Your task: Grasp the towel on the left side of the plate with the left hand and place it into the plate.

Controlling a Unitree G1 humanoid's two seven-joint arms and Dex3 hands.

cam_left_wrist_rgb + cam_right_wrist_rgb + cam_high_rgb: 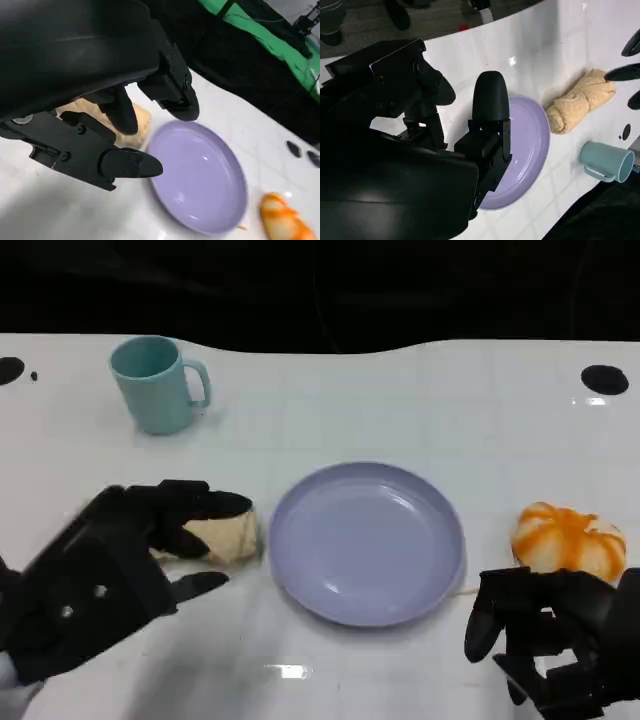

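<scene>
Your right hand (545,640) sits close to you with its fingers curled in, holding nothing. Your left hand (110,575) is spread open around the towel (222,536), not gripping it. The towel lies just left of the plate (366,542). Far back stands a cup (155,383).

We see a light blue mug (155,384) standing upright on the white tabletop (400,400) at about ten o'clock, its handle turned toward three o'clock. At about four o'clock lies an orange-and-white pumpkin-shaped object (570,540). Along the tabletop's far edge we find black round marks, one at two o'clock (604,379) and one at ten o'clock (10,369).
</scene>
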